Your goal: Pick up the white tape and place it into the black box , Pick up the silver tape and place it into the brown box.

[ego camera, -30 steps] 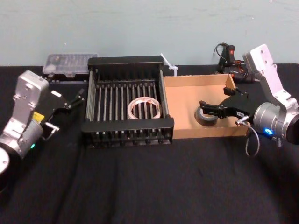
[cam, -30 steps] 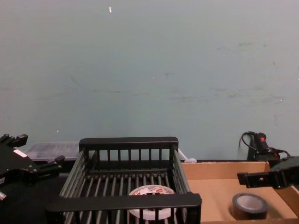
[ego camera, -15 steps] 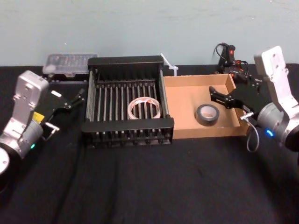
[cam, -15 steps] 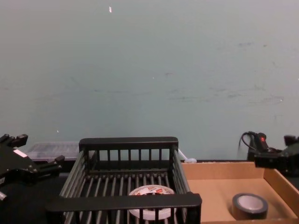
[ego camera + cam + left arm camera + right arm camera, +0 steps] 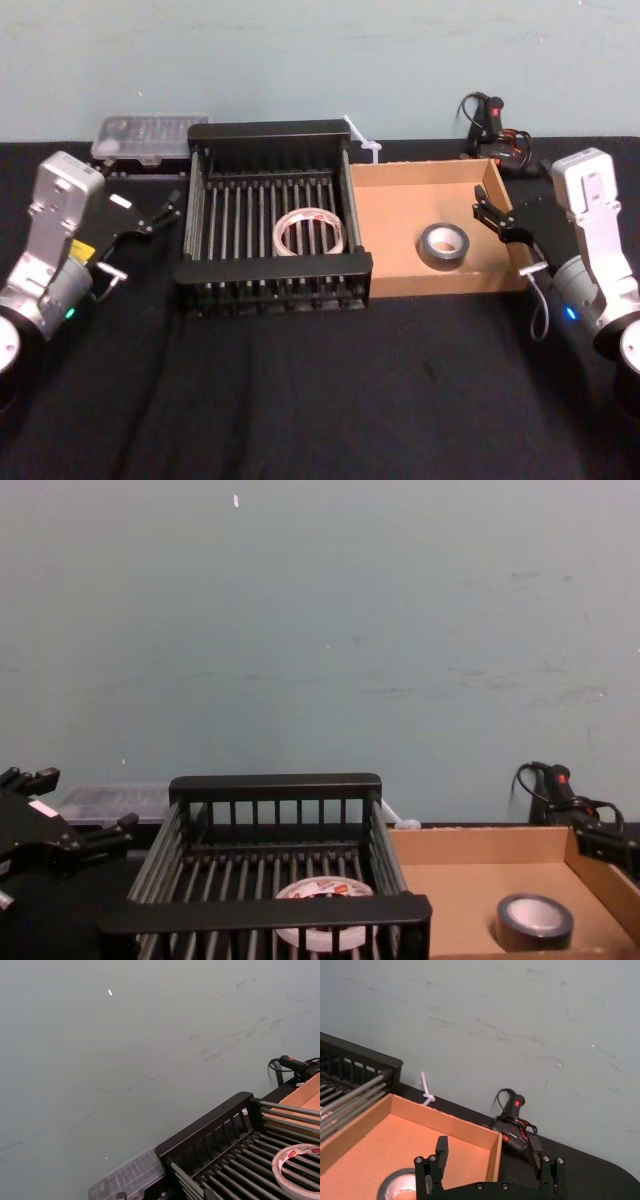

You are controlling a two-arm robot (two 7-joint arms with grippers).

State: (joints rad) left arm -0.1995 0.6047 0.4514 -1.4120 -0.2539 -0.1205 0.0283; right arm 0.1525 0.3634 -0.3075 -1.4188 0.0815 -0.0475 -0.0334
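Head view: the black box [image 5: 270,131] and the brown box [image 5: 395,215] stand side by side at the back middle of the black table [image 5: 300,400], black on the left and brown on the right, with their walls touching.
Right gripper [image 5: 489,1146]: fingers [image 5: 441,1152] spread wide apart with nothing held between them. It hangs at the right wall of the brown box, toward the table's right edge.
Silver tape [image 5: 443,245]: lies flat on the brown box's floor, in its right half, nearer the front wall. It is to the left of the right gripper, near it but apart and untouched.
White tape [image 5: 310,232]: lies flat on the slatted bottom of the black box, right of centre.
Left gripper [image 5: 165,207]: near the table's left edge, just beside the black box's left wall. Its fingers are apart and empty, pointing toward the box.
Back edge: a clear plastic case [image 5: 150,135] sits behind the black box's left rear corner. A red-and-black tool with a cable [image 5: 515,1110] lies behind the brown box's right rear corner.
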